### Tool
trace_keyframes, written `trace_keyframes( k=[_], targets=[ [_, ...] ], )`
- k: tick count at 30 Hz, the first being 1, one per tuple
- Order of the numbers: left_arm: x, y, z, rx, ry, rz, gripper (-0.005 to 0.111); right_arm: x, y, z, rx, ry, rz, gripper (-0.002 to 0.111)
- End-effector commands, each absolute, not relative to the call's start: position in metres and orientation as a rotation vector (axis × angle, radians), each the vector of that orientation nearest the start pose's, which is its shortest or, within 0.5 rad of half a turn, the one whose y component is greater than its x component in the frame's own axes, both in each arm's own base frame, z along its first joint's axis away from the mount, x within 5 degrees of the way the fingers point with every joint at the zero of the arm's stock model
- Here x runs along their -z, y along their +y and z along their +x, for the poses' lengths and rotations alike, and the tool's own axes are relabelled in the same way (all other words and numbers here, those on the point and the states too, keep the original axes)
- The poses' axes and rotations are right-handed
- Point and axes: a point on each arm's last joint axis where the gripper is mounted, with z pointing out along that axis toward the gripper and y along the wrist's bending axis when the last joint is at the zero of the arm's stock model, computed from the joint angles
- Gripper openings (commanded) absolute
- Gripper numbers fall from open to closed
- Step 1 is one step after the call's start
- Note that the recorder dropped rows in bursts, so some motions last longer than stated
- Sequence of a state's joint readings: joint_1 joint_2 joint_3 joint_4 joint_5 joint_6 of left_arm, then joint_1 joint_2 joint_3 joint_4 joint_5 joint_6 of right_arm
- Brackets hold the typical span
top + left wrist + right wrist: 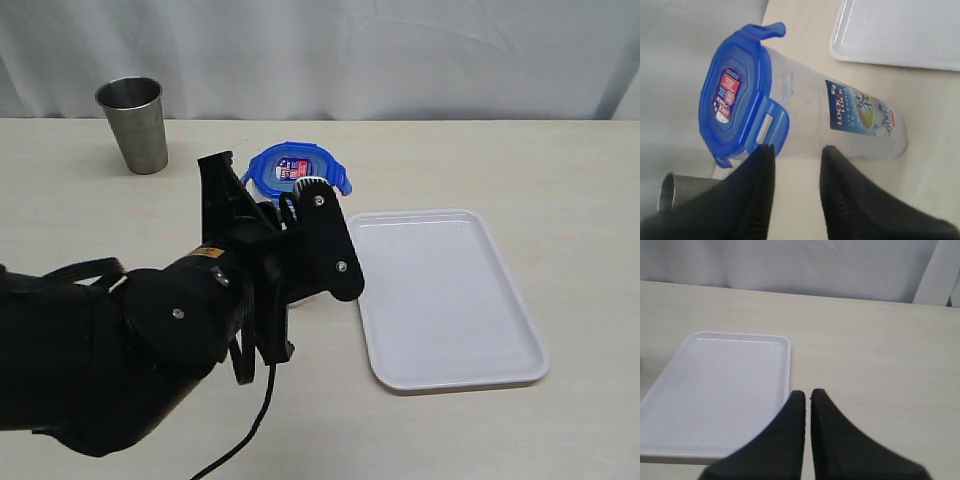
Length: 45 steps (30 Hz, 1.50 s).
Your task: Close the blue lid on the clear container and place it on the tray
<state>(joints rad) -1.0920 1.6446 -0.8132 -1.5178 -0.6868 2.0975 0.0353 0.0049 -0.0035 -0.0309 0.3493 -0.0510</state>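
Observation:
The clear container (840,120) stands upright on the table, its blue-and-white label facing the left wrist camera. The blue lid (290,167) sits on its mouth, sticker up, and two snap flaps (771,125) stick outward. My left gripper (797,148) is open just beside the container's upper wall, with only table showing between its fingers. In the exterior view my left arm (200,320) hides most of the container. The white tray (450,300) lies to the right with nothing on it. My right gripper (806,392) is shut on nothing over the table by the tray's (715,390) edge.
A tapered steel cup (133,122) stands at the back left, apart from the container, and also shows at the left wrist view's edge as the cup (677,192). A white curtain closes off the back of the table.

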Motion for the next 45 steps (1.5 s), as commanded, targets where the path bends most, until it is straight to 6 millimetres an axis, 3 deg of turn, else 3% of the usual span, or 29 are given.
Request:
trace_keyframes(
  k=[1,7,13,17,19,22,27,32,37,40,43,45],
  targets=[
    [-0.225,-0.242,0.187,-0.370,1.727,1.232,0.038,-0.182,0.001,0.053,0.041,1.826,-0.103,0.005],
    [-0.260,-0.225,0.177,-0.202,1.811,1.005,0.036,-0.182,0.001,0.053,0.041,1.826,-0.103,0.005],
    [-0.284,-0.210,0.182,-0.151,1.820,0.821,-0.001,-0.182,0.001,0.053,0.041,1.826,-0.103,0.005],
    [-0.292,-0.199,0.208,-0.009,1.852,0.762,0.000,-0.182,0.001,0.053,0.041,1.826,-0.103,0.005],
    [-0.292,-0.190,0.223,0.148,1.864,0.738,0.000,-0.182,0.001,0.053,0.041,1.826,-0.103,0.005],
    [-0.294,-0.166,0.246,0.323,1.867,0.672,0.000,-0.182,0.001,0.053,0.041,1.826,-0.103,0.005],
    [-0.297,-0.117,0.274,0.377,1.843,0.595,0.000,-0.182,0.001,0.053,0.041,1.826,-0.103,0.005],
    [-0.290,-0.079,0.290,0.569,1.754,0.657,0.000,-0.187,0.000,0.055,0.080,1.771,-0.134,0.005],
    [-0.260,-0.060,0.306,0.638,1.680,0.793,0.000,-0.217,0.002,0.056,0.093,1.431,-0.142,0.005],
    [-0.238,-0.056,0.320,0.693,1.730,0.769,0.000,-0.235,0.002,0.051,-0.010,1.233,-0.047,0.005],
    [-0.216,-0.056,0.338,0.762,1.755,0.762,0.000,-0.242,0.000,0.049,-0.298,1.143,0.176,0.005],
    [-0.205,-0.060,0.352,0.886,1.705,0.781,0.000,-0.241,0.004,0.050,-0.243,1.172,0.082,0.005]
  ],
)
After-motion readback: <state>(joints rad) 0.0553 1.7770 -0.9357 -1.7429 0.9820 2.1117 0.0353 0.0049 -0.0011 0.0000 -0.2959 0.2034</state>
